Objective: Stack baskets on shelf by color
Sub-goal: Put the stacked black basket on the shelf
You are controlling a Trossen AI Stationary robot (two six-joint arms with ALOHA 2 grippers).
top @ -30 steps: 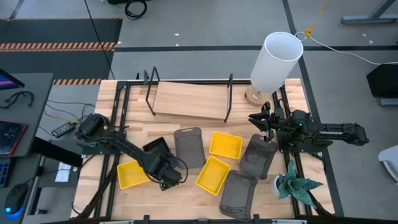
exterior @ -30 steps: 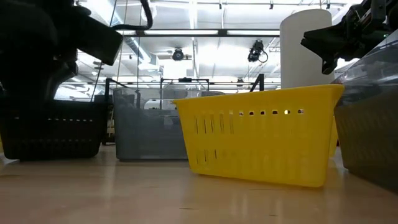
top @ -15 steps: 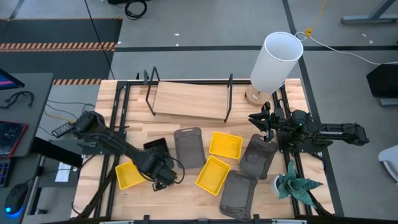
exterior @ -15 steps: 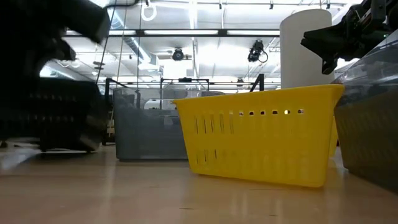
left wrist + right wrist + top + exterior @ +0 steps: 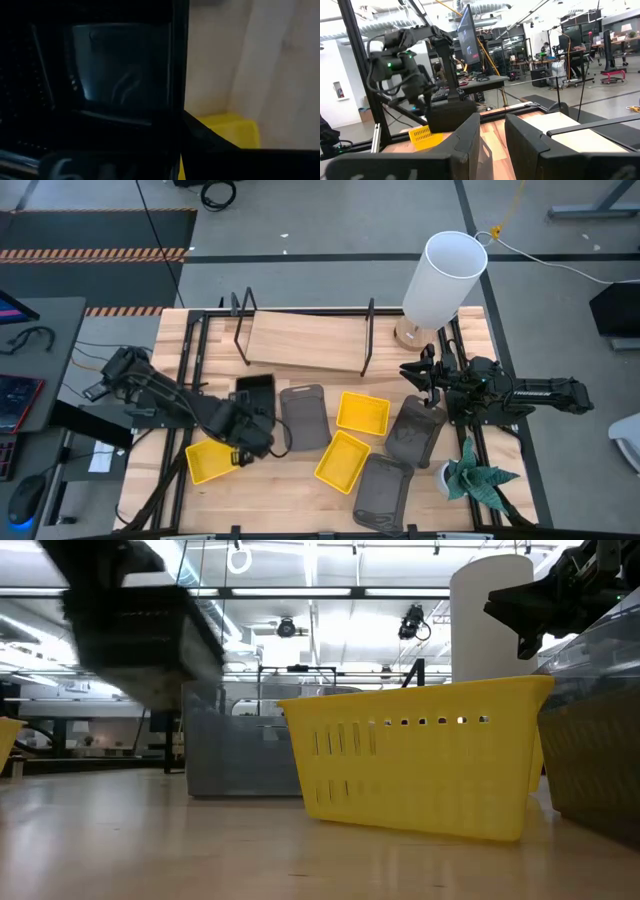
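The left gripper [image 5: 243, 428], clamped on a black basket [image 5: 254, 395], had lifted it off the table toward the shelf [image 5: 305, 342]; setting it there seemed next, while the right gripper [image 5: 418, 372] waited, narrowly parted.

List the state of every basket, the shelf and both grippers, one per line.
Black basket: lifted off the table, held.
Left gripper: shut on the black basket.
Right gripper: holds nothing, above the table.
Shelf: bare.
Yellow baskets: three, on the table.
Grey baskets: three, on the table.
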